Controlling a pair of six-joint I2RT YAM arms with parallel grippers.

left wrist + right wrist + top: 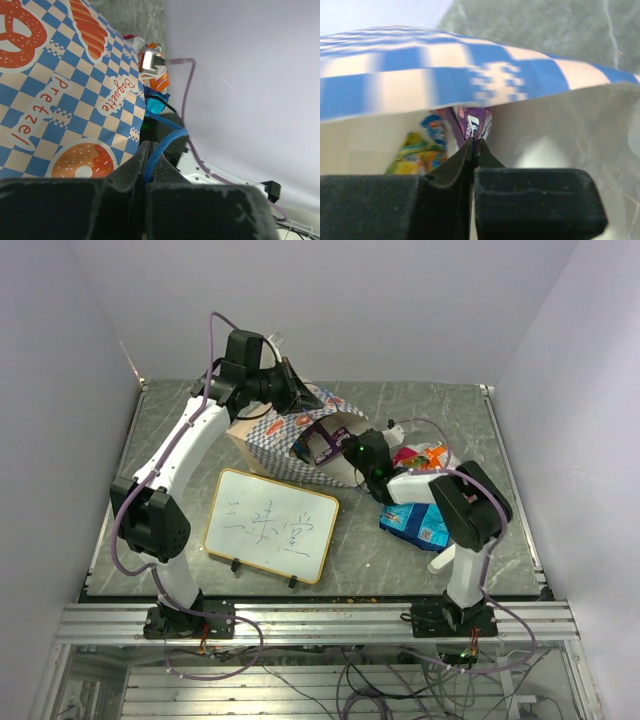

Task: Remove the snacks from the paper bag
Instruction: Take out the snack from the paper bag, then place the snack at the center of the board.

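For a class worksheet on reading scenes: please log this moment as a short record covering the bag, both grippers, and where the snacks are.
paper bag: tipped over on the table, mouth toward the right arm
left gripper: shut on the blue cord handle
right gripper: in the bag's mouth, shut on the purple packet
outside bag: red-white-orange packet, blue packet
inside bag: yellow-and-blue packet beside the purple one
nearby: whiteboard
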